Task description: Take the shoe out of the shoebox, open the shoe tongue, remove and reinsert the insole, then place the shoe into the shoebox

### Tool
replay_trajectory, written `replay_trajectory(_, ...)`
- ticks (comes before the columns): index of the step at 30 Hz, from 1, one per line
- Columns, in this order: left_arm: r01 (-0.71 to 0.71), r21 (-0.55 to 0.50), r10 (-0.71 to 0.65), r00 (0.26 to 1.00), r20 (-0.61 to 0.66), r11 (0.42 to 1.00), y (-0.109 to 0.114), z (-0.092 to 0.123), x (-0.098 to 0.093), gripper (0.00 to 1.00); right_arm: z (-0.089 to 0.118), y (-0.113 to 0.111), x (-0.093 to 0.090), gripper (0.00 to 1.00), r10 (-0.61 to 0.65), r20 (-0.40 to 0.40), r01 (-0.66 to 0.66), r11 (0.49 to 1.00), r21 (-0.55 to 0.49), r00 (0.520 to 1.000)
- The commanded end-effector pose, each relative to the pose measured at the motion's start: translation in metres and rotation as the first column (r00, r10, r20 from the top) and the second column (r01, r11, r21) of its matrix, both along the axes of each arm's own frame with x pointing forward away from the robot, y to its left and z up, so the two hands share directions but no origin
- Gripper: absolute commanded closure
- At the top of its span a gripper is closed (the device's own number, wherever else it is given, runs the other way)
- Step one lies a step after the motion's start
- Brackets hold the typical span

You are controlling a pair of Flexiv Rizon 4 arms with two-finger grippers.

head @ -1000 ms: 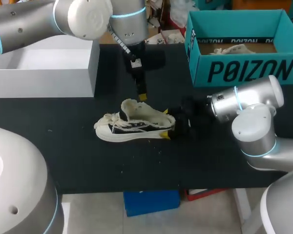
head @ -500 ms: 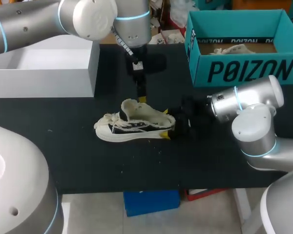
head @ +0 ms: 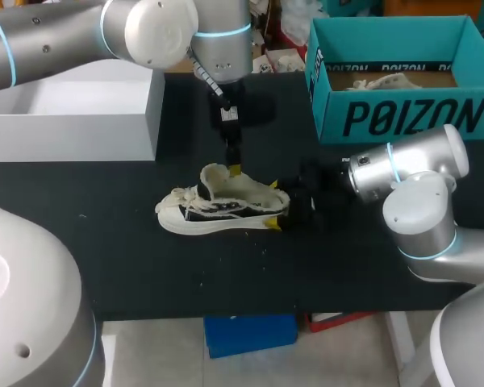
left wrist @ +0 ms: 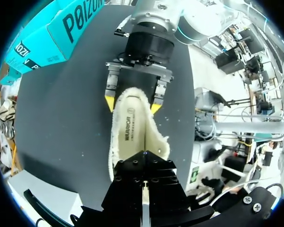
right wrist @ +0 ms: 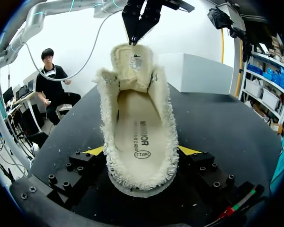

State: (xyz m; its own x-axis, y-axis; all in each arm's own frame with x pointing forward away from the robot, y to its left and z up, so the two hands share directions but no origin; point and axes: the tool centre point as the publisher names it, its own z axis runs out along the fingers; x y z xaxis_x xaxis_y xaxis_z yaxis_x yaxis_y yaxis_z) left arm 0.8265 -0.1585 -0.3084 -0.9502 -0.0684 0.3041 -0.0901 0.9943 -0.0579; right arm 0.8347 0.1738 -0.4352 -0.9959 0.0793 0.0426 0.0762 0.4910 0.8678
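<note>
Fleecy, soft-sided and likely light, the shoe [right wrist: 139,118] is sitting on the black tabletop [head: 129,242], the right gripper [right wrist: 141,151] clamping its firmer heel [right wrist: 142,182] from both sides while, farther on, the narrow-set left gripper [right wrist: 134,41] is shut, close to the floppy tongue's top edge.

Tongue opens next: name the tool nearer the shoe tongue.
Left. The left tool is at the top edge of the tongue; the right tool clamps the shoe at its heel, the opposite end.
</note>
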Motion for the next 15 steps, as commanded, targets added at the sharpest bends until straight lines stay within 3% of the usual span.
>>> replay_trajectory(1, -0.007, 0.002, 0.007, 1.0, -0.023, 1.0, 0.0, -0.015, 0.005, 1.0, -0.002, 0.001, 0.0, 1.0, -0.001, 0.0, 0.001, 1.0, -0.001, 1.0)
replay_trajectory(15, -0.013, -0.009, 0.012, 0.994, -0.104, 1.0, 0.0, -0.042, -0.006, 1.0, -0.002, 0.001, 0.0, 1.0, -0.001, 0.0, 0.001, 1.0, -0.001, 1.0)
